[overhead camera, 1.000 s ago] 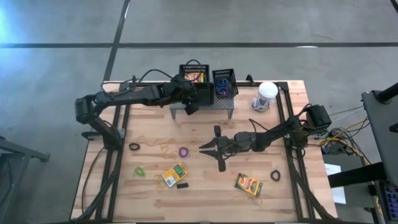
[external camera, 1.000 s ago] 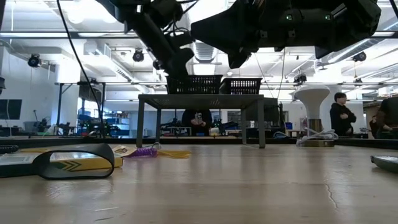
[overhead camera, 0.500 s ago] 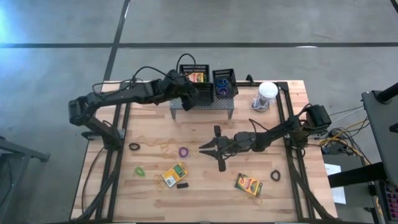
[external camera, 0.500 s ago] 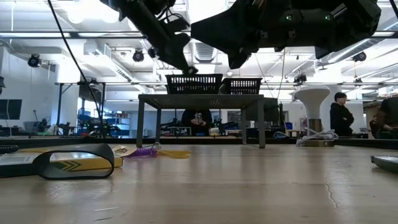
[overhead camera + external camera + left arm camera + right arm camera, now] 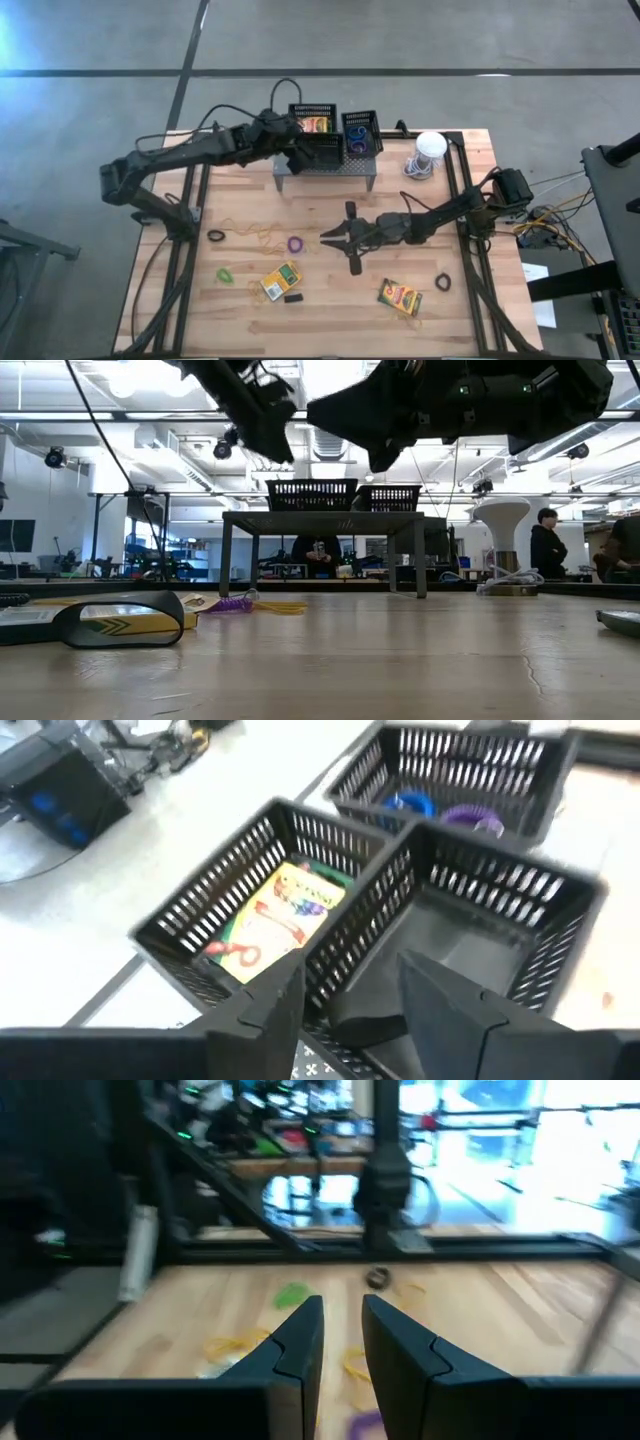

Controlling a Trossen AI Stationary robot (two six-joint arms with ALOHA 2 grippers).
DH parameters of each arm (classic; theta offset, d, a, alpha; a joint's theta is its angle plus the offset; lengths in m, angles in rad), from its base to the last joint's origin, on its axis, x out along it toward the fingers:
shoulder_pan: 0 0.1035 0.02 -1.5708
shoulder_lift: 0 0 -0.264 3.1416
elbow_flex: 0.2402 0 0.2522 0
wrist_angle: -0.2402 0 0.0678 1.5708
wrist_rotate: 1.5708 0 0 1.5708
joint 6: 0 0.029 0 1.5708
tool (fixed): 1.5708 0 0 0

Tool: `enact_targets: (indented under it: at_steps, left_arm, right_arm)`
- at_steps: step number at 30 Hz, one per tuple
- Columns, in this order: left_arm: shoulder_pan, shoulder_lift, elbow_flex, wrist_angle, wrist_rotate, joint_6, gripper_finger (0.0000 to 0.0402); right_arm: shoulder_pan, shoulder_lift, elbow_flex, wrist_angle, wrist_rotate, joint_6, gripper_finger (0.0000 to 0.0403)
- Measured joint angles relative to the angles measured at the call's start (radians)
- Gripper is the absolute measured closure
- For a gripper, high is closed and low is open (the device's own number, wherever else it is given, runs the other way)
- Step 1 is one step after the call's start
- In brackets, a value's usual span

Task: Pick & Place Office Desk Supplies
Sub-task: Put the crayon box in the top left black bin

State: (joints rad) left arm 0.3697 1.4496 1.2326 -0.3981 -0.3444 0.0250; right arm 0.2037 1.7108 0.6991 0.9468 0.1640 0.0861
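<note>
I take the grey shelf (image 5: 325,172) as my landmark. On it I count three black lattice baskets (image 5: 452,782): one holds a crayon box (image 5: 275,912), one holds blue and purple bands (image 5: 440,810), and the one nearest the left gripper (image 5: 350,992) holds only a small dark piece. That gripper hovers over the shelf's left end, its fingers parted a moderate way and empty. In front of the shelf, on the surface (image 5: 330,290), I count two more yellow-orange crayon boxes (image 5: 281,280), a tiny black block (image 5: 293,297) and loops in black, green, yellow and purple. The right gripper (image 5: 328,237) hangs over the middle of the surface in front of the shelf, narrowly open, holding nothing.
</note>
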Motion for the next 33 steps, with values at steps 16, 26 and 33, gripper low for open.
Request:
enact_targets:
  at_steps: [16,26,33]
  left_arm:
    - [-0.407,-0.224,-0.461,0.48,0.106,0.048,0.0238]
    - [-0.551,-0.177,-0.705,0.831,0.102,0.086,0.0238]
    - [-0.552,-0.177,-0.733,0.832,0.102,-0.004,0.0239]
  right_arm:
    - [0.303,-0.459,0.04,-0.858,0.422,0.211,0.0335]
    - [0.553,-0.481,0.253,-1.368,0.596,0.606,0.0335]
    - [0.617,-0.36,0.438,-1.868,0.343,1.064,0.0335]
